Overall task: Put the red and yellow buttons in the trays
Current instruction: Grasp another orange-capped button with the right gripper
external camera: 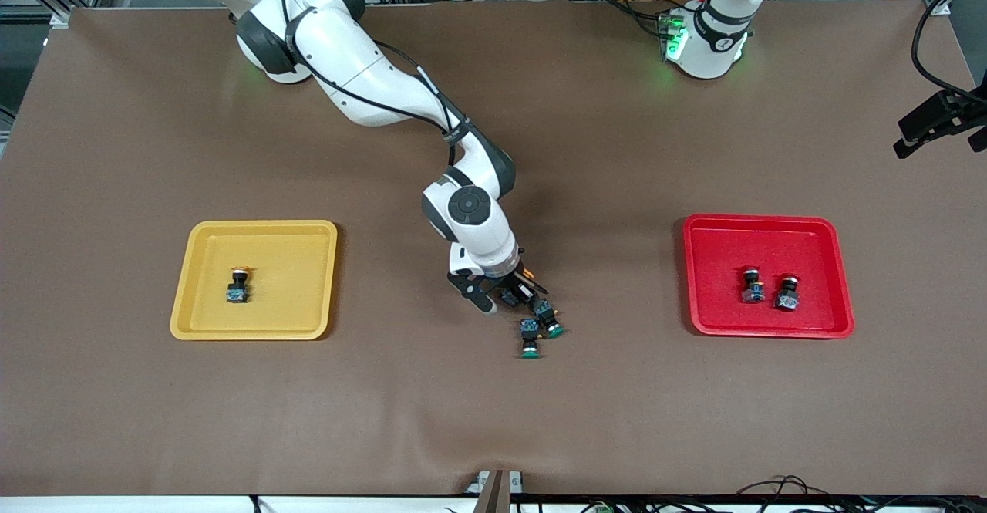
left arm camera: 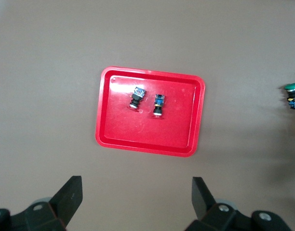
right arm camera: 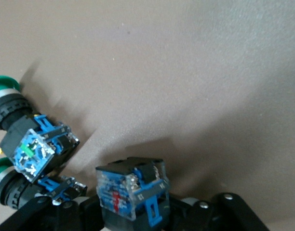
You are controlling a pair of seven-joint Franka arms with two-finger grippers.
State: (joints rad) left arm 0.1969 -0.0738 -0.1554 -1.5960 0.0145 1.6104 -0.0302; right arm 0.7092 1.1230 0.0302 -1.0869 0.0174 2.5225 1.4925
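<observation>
Yellow-capped button (external camera: pixel 241 285) lies in the shallow yellow plastic tray (external camera: pixel 254 328); two black-and-blue buttons (external camera: pixel 768 289) lie in the red tray (external camera: pixel 771 326). Right tool (external camera: pixel 505 295), mid-counter beside two green-capped switches (external camera: pixel 539 331), clasps another black-and-blue switch (right arm camera: pixel 132 188). Left tool (left arm camera: pixel 137 196) waits spread wide above the red tray.

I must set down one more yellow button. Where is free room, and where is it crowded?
The yellow tray has bare floor all around its single button. Crowded: table centre, where the right gripper closes on a button beside two green buttons.
</observation>
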